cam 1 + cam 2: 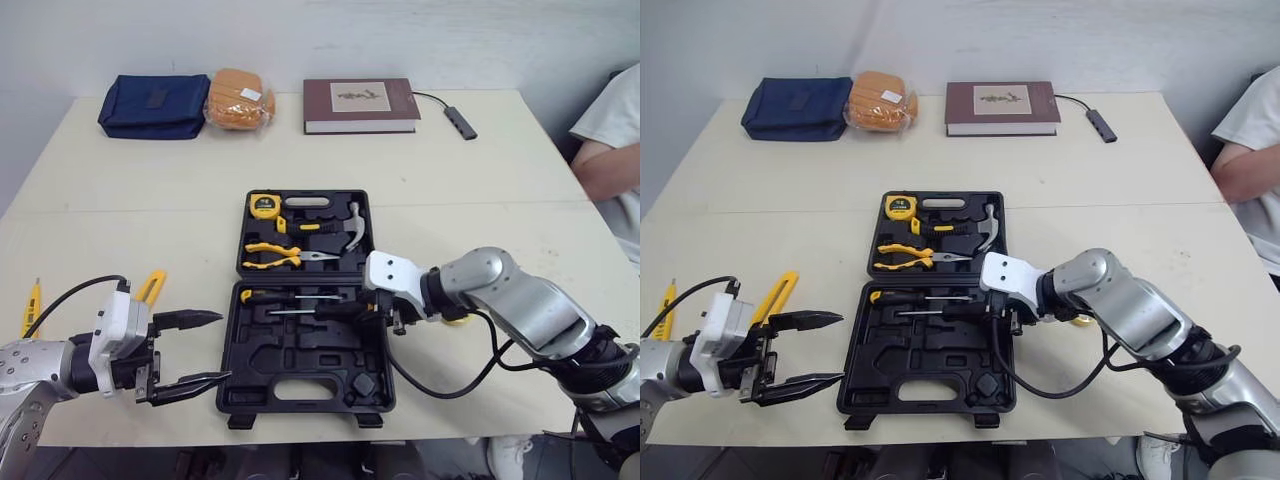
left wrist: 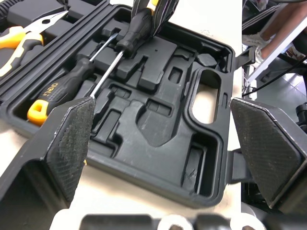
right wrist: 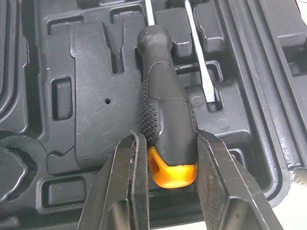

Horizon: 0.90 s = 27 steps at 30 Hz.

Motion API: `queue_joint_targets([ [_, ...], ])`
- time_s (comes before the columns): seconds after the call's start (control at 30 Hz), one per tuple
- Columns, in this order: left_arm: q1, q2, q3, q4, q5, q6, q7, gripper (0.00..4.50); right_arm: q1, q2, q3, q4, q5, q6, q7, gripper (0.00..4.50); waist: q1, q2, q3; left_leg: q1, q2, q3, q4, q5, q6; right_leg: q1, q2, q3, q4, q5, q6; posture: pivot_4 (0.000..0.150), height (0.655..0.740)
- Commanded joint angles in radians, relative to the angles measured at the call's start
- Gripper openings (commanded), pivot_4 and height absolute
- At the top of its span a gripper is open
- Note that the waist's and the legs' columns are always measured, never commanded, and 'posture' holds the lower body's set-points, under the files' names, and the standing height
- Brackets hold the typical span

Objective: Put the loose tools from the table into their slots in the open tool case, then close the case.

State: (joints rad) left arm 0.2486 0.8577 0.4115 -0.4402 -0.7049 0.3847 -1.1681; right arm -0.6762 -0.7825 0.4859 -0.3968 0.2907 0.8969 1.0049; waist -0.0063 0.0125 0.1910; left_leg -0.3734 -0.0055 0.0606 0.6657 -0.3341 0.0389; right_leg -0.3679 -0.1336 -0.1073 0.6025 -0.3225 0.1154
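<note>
Screwdriver (image 3: 165,110) in the pinch of the right claw (image 3: 169,143), low in the tool case (image 1: 300,385); left claw (image 1: 222,348) agape beside it.

Nothing reads with certainty. A short pale brand mark stands on the black grip of the yellow-capped screwdriver (image 2: 62,88), its letters unclear. The cover panel of the book (image 1: 360,103), the white sticker on the bread packet (image 1: 240,98) and the tape measure (image 1: 264,205) face carry print too small to read
</note>
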Motion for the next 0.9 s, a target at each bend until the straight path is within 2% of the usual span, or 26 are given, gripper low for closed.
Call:
queue_joint_targets([
  [0.03, 0.005, -0.008, 0.002, -0.032, -0.005, -0.009, 0.005, 4.5, 0.003, -0.028, 0.01, -0.032, 0.027, 0.04, 0.059, 0.93, -0.001, 0.0, 0.0, 0.0, 0.0, 0.0, 0.0, 0.0, 0.0, 0.0, 0.0, 0.0, 0.0, 0.0, 0.0, 0.15, 0.74],
  [0.07, 0.005, -0.009, 0.001, -0.033, -0.005, -0.008, 0.006, 4.5, 0.006, -0.028, 0.005, -0.034, 0.024, 0.037, 0.056, 0.93, -0.001, 0.0, 0.0, 0.0, 0.0, 0.0, 0.0, 0.0, 0.0, 0.0, 0.0, 0.0, 0.0, 0.0, 0.0, 0.15, 0.74],
  [0.1, 0.004, -0.011, 0.003, -0.033, -0.008, -0.009, 0.004, 4.5, 0.008, -0.025, 0.001, -0.034, 0.019, 0.032, 0.05, 1.97, -0.001, 0.0, 0.0, 0.0, 0.0, 0.0, 0.0, 0.0, 0.0, 0.0, 0.0, 0.0, 0.0, 0.0, 0.0, 0.15, 0.74],
  [0.13, -0.003, -0.019, 0.006, -0.034, -0.02, -0.005, 0.011, 4.5, 0.01, -0.014, -0.011, -0.028, 0.006, 0.018, 0.03, 2.32, -0.001, 0.0, 0.0, 0.0, 0.0, 0.0, 0.0, 0.0, 0.0, 0.0, 0.0, 0.0, 0.0, 0.0, 0.0, 0.15, 0.74],
  [0.27, -0.016, -0.029, 0.011, -0.036, -0.032, 0.003, 0.018, 4.5, 0.007, -0.005, -0.025, -0.024, -0.002, 0.004, 0.02, 4.28, -0.002, 0.0, 0.0, 0.0, 0.0, 0.0, 0.0, 0.0, 0.0, 0.0, 0.0, 0.0, 0.0, 0.0, 0.0, 0.15, 0.74],
  [0.3, -0.017, -0.026, 0.01, -0.035, -0.029, 0.004, 0.015, 4.5, 0.001, -0.019, -0.031, -0.026, -0.002, -0.007, 0.035, 4.44, -0.002, 0.0, 0.0, 0.0, 0.0, 0.001, 0.0, 0.0, 0.0, 0.0, 0.0, 0.0, 0.001, 0.0, 0.0, 0.15, 0.74],
  [0.43, -0.025, -0.02, -0.001, -0.026, -0.019, 0.003, 0.006, 4.5, -0.004, -0.07, -0.088, -0.027, 0.022, -0.059, 0.095, 4.44, 0.0, 0.0, 0.0, -0.001, 0.0, 0.001, 0.0, 0.0, 0.0, -0.001, 0.0, 0.001, 0.001, 0.0, 0.0, 0.15, 0.74],
  [0.63, -0.038, -0.031, -0.02, -0.023, -0.01, -0.005, 0.012, 4.5, 0.084, -0.002, -0.242, 0.029, 0.123, -0.286, 0.168, 4.44, 0.002, -0.001, 0.0, -0.001, 0.0, 0.001, 0.0, 0.0, 0.0, -0.001, 0.001, 0.0, 0.001, 0.0, 0.0, 0.15, 0.74],
  [0.73, -0.054, -0.034, -0.034, -0.015, -0.005, -0.012, 0.012, 4.5, 0.136, 0.101, -0.278, 0.087, 0.155, -0.398, 0.156, 3.72, 0.002, -0.001, 0.0, -0.001, 0.0, 0.001, 0.0, 0.0, 0.0, 0.0, 0.001, 0.0, 0.001, 0.0, 0.0, 0.15, 0.74],
  [0.8, -0.066, -0.035, -0.041, -0.009, -0.001, -0.014, 0.014, 4.5, 0.155, 0.154, -0.269, 0.129, 0.13, -0.482, 0.149, 2.79, 0.001, -0.002, 0.0, 0.0, 0.0, 0.001, 0.0, 0.0, 0.0, 0.0, 0.001, 0.0, 0.002, 0.0, 0.0, 0.15, 0.74],
  [0.83, -0.071, -0.036, -0.045, -0.008, 0.0, -0.014, 0.015, 4.5, 0.158, 0.187, -0.261, 0.158, 0.105, -0.545, 0.14, 2.17, 0.001, -0.002, 0.0, 0.0, 0.0, 0.001, 0.0, 0.0, 0.0, 0.0, 0.002, 0.0, 0.002, 0.0, 0.0, 0.15, 0.74],
  [0.9, -0.079, -0.038, -0.051, -0.004, 0.003, -0.016, 0.015, 4.5, 0.161, 0.239, -0.242, 0.204, 0.079, -0.588, 0.121, 1.4, 0.001, -0.002, 0.0, 0.0, 0.0, 0.003, 0.0, 0.001, 0.0, -0.001, 0.002, 0.001, 0.003, 0.0, 0.0, 0.15, 0.74],
])
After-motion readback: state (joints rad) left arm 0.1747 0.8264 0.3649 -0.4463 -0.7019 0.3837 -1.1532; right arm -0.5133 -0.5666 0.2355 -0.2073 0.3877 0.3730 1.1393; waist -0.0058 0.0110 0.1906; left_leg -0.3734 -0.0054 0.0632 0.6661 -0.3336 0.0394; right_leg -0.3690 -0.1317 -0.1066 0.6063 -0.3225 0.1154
